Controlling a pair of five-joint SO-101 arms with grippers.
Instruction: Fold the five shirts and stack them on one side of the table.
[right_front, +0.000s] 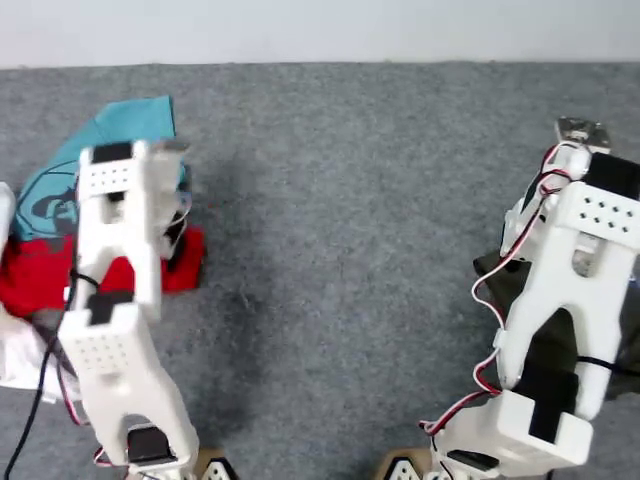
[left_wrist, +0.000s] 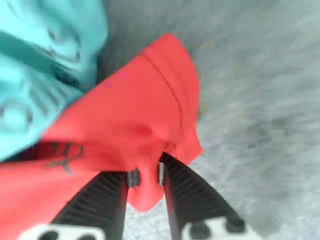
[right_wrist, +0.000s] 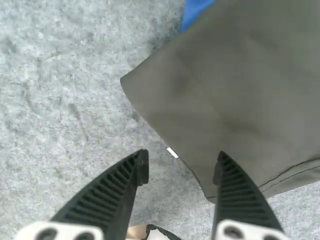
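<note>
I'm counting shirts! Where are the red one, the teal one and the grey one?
red shirt (left_wrist: 135, 110), left wrist view, its middle.
teal shirt (right_front: 138, 120), high view, its upper corner.
grey shirt (right_wrist: 240, 85), right wrist view, its middle.

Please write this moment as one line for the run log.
left gripper: shut on red shirt | right gripper: open at grey shirt edge

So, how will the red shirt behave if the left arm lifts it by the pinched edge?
Probably floppy: the red shirt bunches into a soft fold between the left jaws. Lifted, it would likely hang limp, not keep its shape. It touches the teal shirt, so it may tug that along.
</note>
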